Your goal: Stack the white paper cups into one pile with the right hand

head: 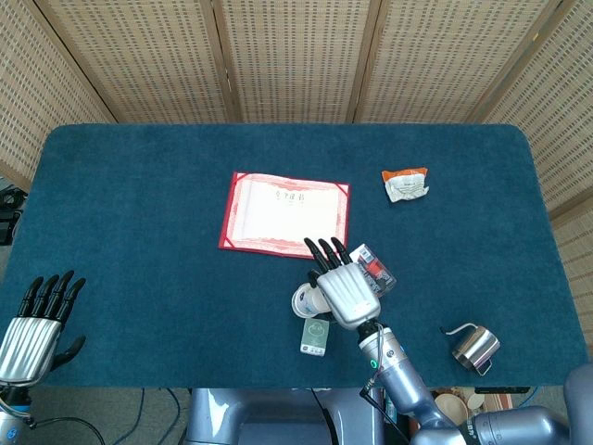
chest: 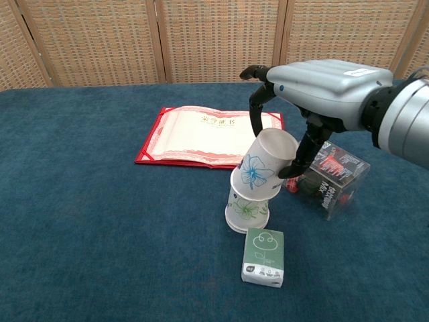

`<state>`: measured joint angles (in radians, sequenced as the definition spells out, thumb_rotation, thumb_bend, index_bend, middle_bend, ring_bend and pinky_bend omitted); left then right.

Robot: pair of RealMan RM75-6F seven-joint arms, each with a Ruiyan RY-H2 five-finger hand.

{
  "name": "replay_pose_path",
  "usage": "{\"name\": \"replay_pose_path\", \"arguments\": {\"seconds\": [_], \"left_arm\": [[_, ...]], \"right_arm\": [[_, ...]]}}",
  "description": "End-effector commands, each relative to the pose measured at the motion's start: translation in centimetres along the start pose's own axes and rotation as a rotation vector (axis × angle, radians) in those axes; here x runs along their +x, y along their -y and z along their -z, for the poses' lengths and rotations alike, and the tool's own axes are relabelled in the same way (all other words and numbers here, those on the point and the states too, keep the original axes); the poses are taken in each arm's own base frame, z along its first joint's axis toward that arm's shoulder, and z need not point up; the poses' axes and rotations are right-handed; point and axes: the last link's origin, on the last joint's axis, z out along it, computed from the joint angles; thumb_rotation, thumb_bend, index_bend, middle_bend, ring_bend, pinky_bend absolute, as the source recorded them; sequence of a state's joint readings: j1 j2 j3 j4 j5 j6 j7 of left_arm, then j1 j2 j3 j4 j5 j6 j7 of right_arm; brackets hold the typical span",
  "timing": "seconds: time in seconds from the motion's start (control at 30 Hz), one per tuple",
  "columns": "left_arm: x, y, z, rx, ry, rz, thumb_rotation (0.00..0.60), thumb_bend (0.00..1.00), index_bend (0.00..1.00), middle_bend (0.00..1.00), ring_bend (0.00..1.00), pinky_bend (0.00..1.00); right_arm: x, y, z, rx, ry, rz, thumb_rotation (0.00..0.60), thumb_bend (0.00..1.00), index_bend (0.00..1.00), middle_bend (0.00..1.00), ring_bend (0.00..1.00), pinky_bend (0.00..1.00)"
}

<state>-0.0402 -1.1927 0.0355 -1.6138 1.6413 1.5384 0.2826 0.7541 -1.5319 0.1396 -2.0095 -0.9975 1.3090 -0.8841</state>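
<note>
Right hand [chest: 315,87] grips a tilted, upside-down white paper cup [chest: 263,166], its rim over a second inverted cup [chest: 245,211] on the tabletop [chest: 100,221]. Left hand [head: 32,324] rests open, well apart, at the tabletop's near left edge.

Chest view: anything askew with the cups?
Yes. The blue-flower cup in the right robot hand is tilted, its mouth only partly over the upside-down green-flower cup, not seated square.

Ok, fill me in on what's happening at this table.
The right hand holds an upside-down white paper cup with a blue flower, tilted, lowering it onto a second upside-down cup on the blue table. It isn't fully seated yet. The left hand rests idle at the table's near corner, holding nothing.
</note>
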Motion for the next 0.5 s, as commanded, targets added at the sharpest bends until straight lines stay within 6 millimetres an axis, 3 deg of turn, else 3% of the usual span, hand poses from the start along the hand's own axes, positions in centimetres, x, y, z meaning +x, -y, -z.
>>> {"name": "replay_pose_path", "arguments": {"seconds": [0.03,0.5], "left_arm": [[-0.1,-0.1,0.0,-0.005,0.004,-0.001,0.6,0.27,0.0,0.0,0.0,0.0],[-0.1,-0.3,0.1,-0.012,0.004,0.0,0.6,0.27,0.0,0.0,0.0,0.0]], "right_arm": [[0.0,0.3,-0.3,0.006,-0.003,0.004,0.6,0.09,0.52,0.01,0.0,0.0],[-1.1,1.0,-1.3,0.007,0.013,0.034,0.6,0.09,0.52,0.01,0.0,0.0]]}}
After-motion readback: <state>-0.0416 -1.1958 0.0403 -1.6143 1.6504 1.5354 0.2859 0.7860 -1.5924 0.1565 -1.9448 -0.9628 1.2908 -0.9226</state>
